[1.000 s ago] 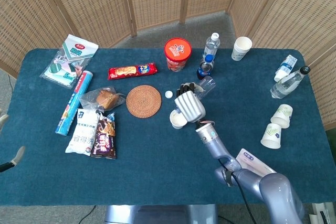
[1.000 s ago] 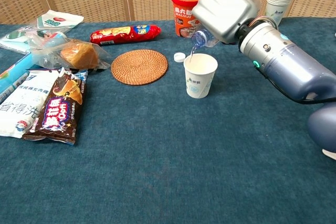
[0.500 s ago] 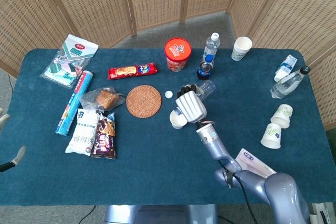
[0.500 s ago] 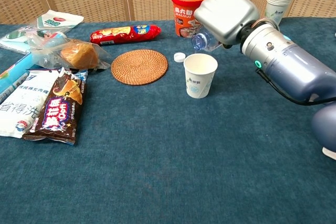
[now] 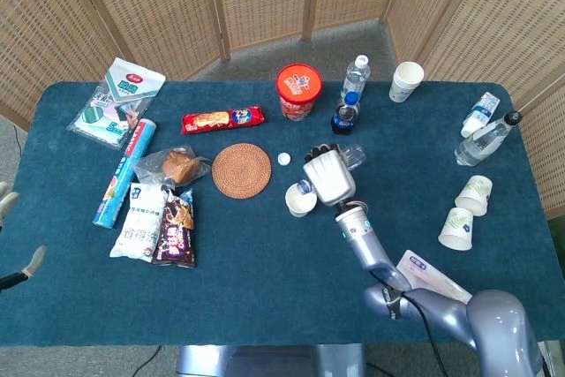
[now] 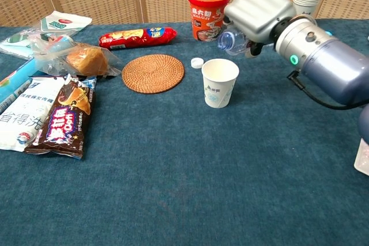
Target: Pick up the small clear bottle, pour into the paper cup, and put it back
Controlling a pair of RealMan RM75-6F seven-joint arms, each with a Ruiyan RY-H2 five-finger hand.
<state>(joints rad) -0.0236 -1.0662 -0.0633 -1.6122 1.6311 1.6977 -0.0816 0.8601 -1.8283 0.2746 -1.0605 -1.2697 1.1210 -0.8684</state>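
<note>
My right hand [image 5: 328, 176] [image 6: 259, 10] grips the small clear bottle [image 5: 353, 158] [image 6: 229, 40]. The bottle lies tilted, its open mouth pointing left and slightly down, just above and to the right of the paper cup [image 5: 300, 200] [image 6: 219, 82]. No stream leaves the mouth. The cup stands upright on the blue cloth. A white bottle cap [image 5: 283, 159] [image 6: 197, 62] lies left of the cup. Only fingertips of my left hand [image 5: 18, 245] show at the far left edge, spread apart with nothing in them.
Behind the hand stand a red noodle tub [image 5: 297, 87] [image 6: 208, 5], a cola bottle [image 5: 345, 114] and a water bottle [image 5: 356, 75]. A woven coaster [image 5: 241, 169] and snack packs [image 5: 163, 222] lie left. More cups [image 5: 468, 209] and bottles [image 5: 484, 139] are at the right.
The pouring stream has stopped. My right hand has tipped the bottle back and carried it slightly down and to the right, away from the cup's rim.
</note>
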